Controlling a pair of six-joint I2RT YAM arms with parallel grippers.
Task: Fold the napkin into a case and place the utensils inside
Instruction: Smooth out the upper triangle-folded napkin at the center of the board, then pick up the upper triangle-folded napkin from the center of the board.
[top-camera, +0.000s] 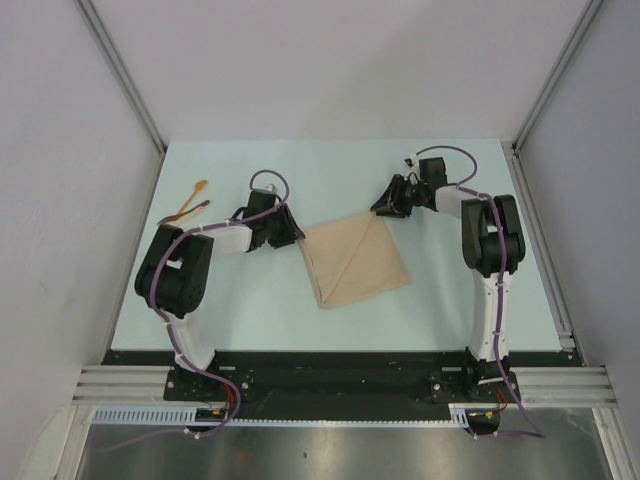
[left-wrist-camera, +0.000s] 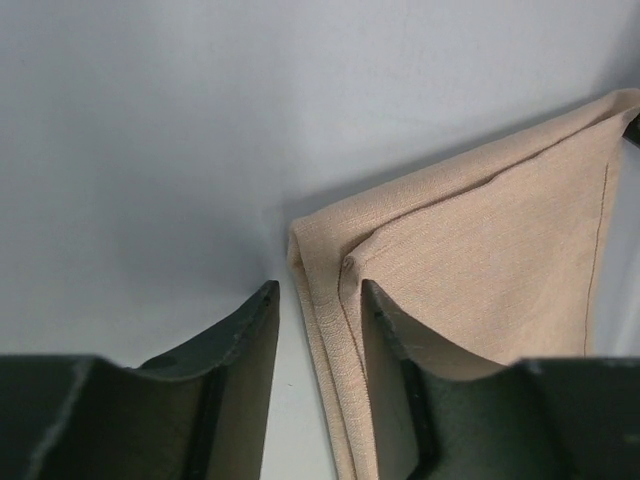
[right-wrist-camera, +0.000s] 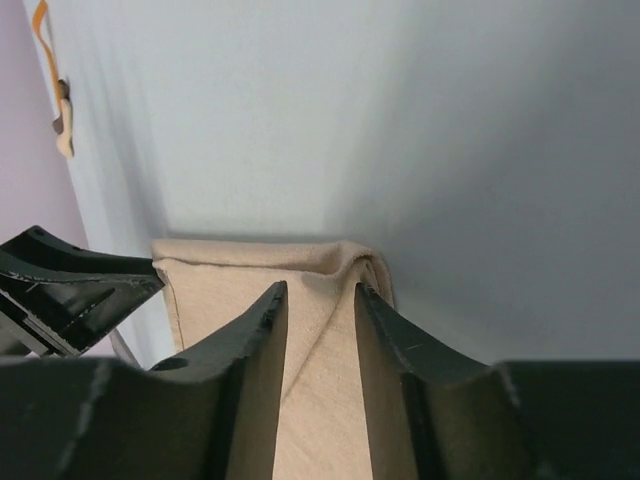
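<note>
Left end effector (left-wrist-camera: 318, 292) stands jaws apart astride the folded left edge of the napkin (top-camera: 355, 262); right end effector (right-wrist-camera: 320, 290), also parted, straddles its far corner. You will find the napkin folded at mid tabletop (top-camera: 250, 310), with the utensils (top-camera: 190, 203) well apart at far left

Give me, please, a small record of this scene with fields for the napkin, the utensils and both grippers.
napkin: folded, lying flat as a diamond near the middle of the table
utensils: three slim pieces at the far left, apart from the napkin
left gripper: open, jaws astride the napkin's left corner
right gripper: open, jaws astride the napkin's far right corner
stage: no narrow case yet; utensils outside
</note>
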